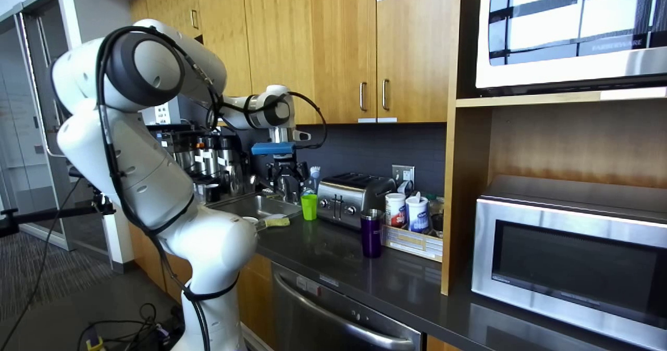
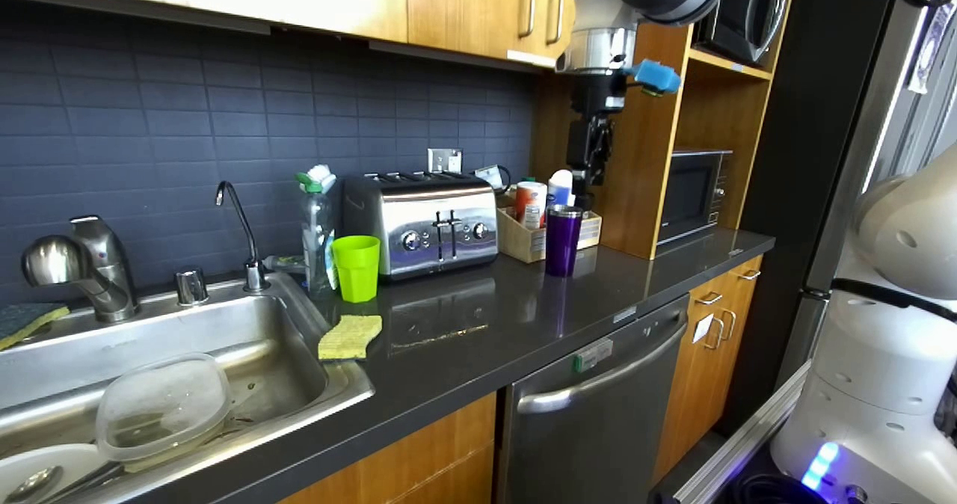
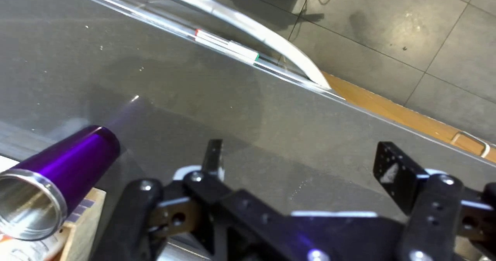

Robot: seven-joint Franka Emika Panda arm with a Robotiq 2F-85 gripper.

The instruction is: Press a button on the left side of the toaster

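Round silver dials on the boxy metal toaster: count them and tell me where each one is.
2, both on the front of the toaster: one dial at the end near the green plastic cup, the second dial toward the tall purple metal tumbler. The toaster's back is hidden.

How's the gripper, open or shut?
Open: in the wrist view, the gripper shows its fingers wide apart, with counter visible between them and nothing held.

A kitchen: sink (image 2: 344, 389), toaster (image 2: 426, 223) and microwave (image 1: 573, 267) share the bench (image 2: 456, 347), wooden cabinets (image 1: 344, 44) hang above, and what look like coffee flasks (image 1: 209, 159) stand beyond.
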